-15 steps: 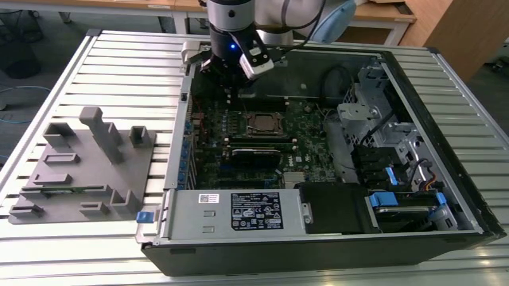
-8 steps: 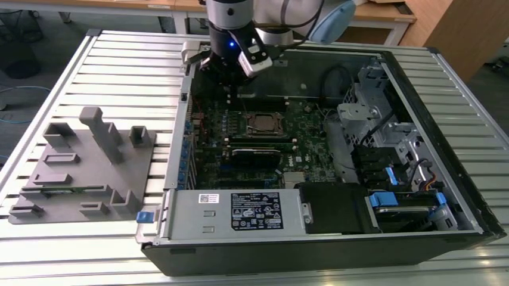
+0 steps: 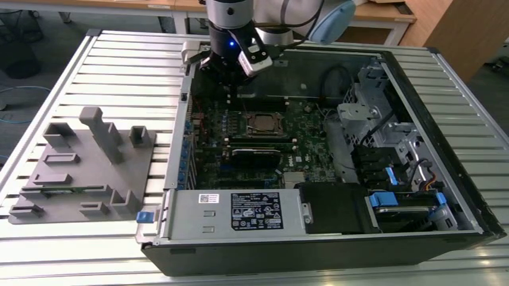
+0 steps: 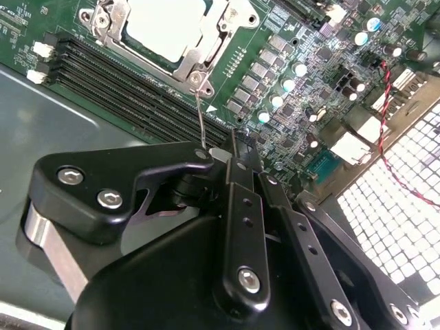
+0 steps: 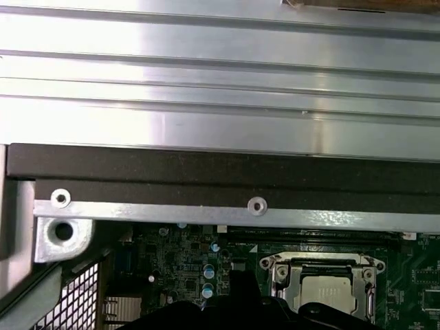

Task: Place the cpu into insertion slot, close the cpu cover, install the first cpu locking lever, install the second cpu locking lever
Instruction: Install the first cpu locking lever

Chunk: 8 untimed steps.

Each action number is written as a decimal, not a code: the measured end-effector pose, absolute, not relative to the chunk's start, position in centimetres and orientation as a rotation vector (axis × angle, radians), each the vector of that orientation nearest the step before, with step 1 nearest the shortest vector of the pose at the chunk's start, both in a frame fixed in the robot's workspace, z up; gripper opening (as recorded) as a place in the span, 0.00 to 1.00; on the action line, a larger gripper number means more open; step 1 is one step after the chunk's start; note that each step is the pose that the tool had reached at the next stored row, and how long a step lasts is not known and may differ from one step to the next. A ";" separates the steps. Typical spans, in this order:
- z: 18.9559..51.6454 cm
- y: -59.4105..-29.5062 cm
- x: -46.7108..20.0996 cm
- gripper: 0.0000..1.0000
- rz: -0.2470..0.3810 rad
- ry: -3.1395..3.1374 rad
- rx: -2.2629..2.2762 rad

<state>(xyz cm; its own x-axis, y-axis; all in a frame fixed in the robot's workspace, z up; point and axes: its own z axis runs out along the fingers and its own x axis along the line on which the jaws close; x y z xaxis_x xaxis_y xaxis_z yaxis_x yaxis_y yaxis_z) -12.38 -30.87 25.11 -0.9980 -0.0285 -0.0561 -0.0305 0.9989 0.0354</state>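
The cpu [image 3: 263,123] [image 4: 165,24] [image 5: 330,289] lies with its silver top up in the insertion slot [image 3: 245,123] on the green motherboard. The cpu cover [image 4: 191,65] [image 5: 323,262] lies flat over it as a silvery frame. A thin wire locking lever [image 4: 200,117] stands up from the socket's corner. Its free end meets the tip of my gripper [image 3: 230,83] [image 4: 230,141] [image 5: 237,282]. The gripper hangs above the board beside the socket, on the exterior view's left, and its black fingers look shut together. I cannot tell whether the lever is pinched or just touched.
The open computer case [image 3: 445,179] rests on a slatted metal table [image 3: 119,59]. Black memory slots [image 4: 130,96] run beside the socket. A grey fixture plate [image 3: 80,167] lies on the exterior view's left. Power supply [image 3: 238,211], drive cage [image 3: 397,196] and case wall [image 5: 206,172] hem the board in.
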 end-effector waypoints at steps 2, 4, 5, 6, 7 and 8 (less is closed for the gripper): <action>25.1 -30.8 -12.4 0.11 0.056 3.085 -0.045; 25.1 -30.7 -12.4 0.11 0.056 3.084 -0.046; 25.1 -30.6 -12.4 0.11 0.056 3.085 -0.046; 25.1 -30.6 -12.4 0.11 0.056 3.085 -0.046; 25.1 -30.6 -12.4 0.11 0.056 3.084 -0.046; 25.1 -30.6 -12.4 0.11 0.056 3.084 -0.046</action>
<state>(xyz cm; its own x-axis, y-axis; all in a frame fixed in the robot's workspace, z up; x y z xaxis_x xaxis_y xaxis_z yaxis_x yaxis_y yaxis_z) -12.38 -30.59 25.12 -0.9980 -0.0286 -0.0568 -0.0307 0.9989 0.0357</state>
